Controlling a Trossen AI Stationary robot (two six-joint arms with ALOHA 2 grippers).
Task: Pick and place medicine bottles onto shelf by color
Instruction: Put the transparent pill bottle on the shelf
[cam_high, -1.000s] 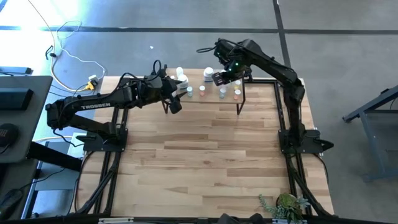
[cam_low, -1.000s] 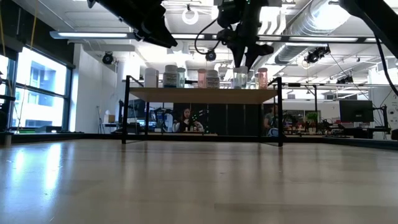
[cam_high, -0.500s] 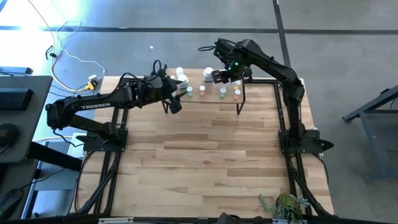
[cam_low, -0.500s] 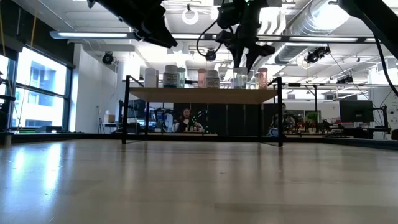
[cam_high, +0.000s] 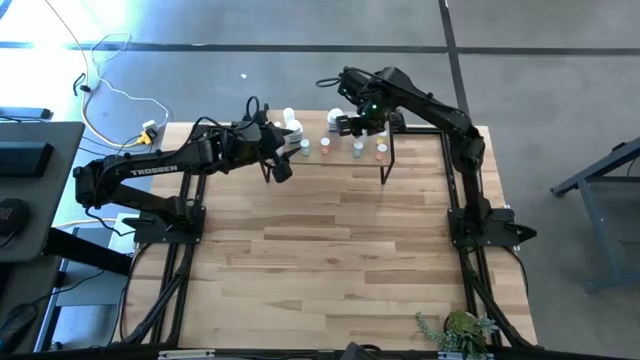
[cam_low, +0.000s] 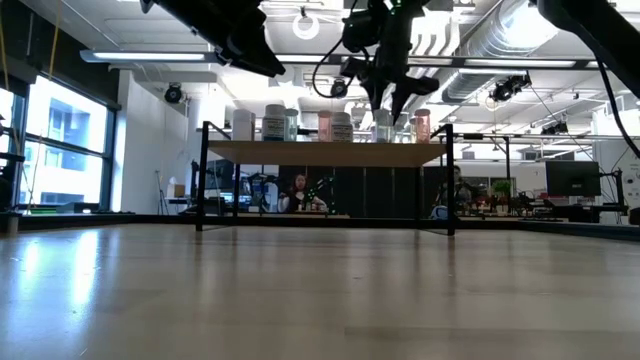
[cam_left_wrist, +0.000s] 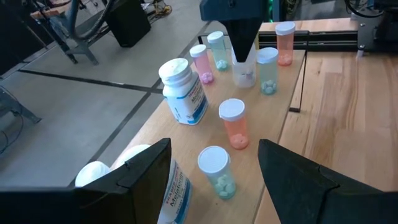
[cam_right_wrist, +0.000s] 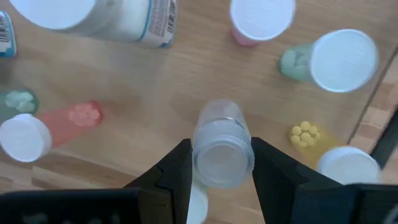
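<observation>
From above, we see our right gripper (cam_high: 345, 124) has barely moved above the shelf (cam_high: 340, 158) over the last second, while our left gripper (cam_high: 283, 167) has not budged from its post just off the shelf's left end. At table height, the right gripper (cam_low: 385, 90) hangs above the row of medicine bottles (cam_low: 330, 125) on the shelf top, a touch lower than a second ago, so we judge the carried vial is not yet set down. Through the left wrist camera, our left fingers (cam_left_wrist: 292, 174) stand wide apart and empty, with a green-pill vial (cam_left_wrist: 216, 172) and a pink vial (cam_left_wrist: 234, 123) standing on the shelf just ahead. Through the right wrist camera, our right fingers (cam_right_wrist: 277, 168) are clamped on a clear vial (cam_right_wrist: 222, 149), held over bare board among a pink vial, a green one and a yellowish one (cam_right_wrist: 311, 140). We take the slight shift as a search for this vial's colour spot; release remains.
</observation>
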